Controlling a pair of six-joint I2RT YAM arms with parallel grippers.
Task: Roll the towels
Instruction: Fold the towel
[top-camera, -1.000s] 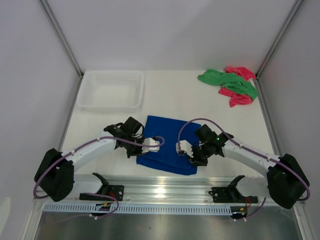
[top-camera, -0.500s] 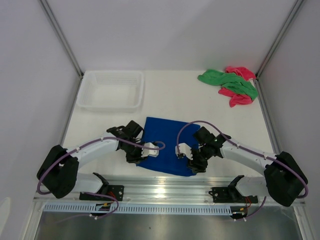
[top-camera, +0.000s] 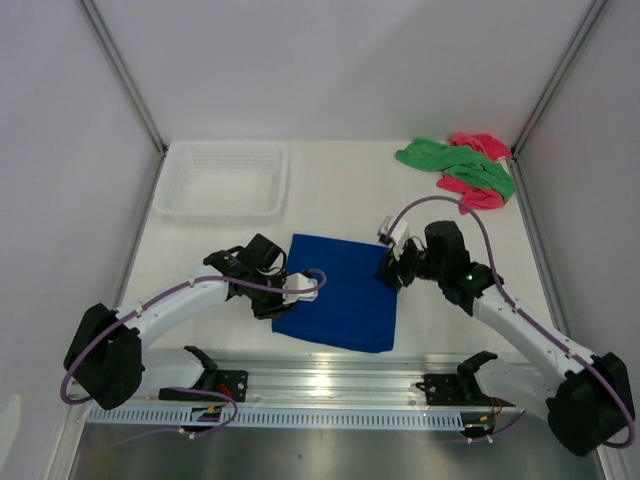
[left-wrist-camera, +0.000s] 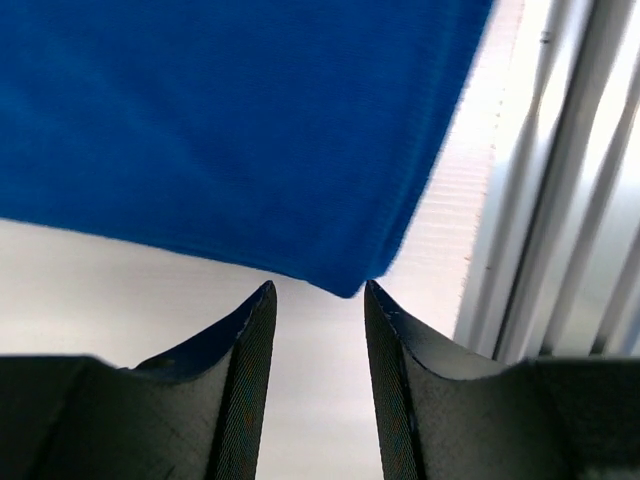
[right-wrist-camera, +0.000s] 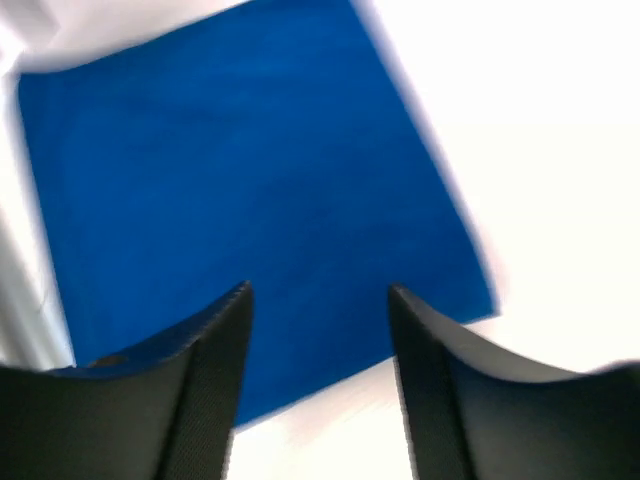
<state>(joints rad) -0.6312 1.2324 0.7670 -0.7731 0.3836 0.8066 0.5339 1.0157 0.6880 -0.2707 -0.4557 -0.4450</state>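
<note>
On the white counter (top-camera: 340, 190), the royal blue cloth towel (top-camera: 340, 295) lies spread flat as a rough square between the two arms, near the front edge. No fold or roll is started in it, so I judge the task to be at its very beginning. Off in the far right corner, the green cloth towel (top-camera: 455, 163) and the pink cloth towel (top-camera: 478, 198) lie crumpled and touching, neither spread nor rolled, so all three rolls are left to do. The left tool (left-wrist-camera: 319, 290) sits low at the blue towel's near left corner, jaws partly apart with nothing between them, and the corner's tip lies just ahead of the gap. The right tool (right-wrist-camera: 320, 290) hovers by the towel's far right corner, jaws wide and empty. The white plastic basket (top-camera: 225, 180) stands at the far left. The right wrist view is blurred, but the tool is well above the cloth. The green towel covers much of the pink one, and the left arm hides part of the blue towel's left edge from above.
</note>
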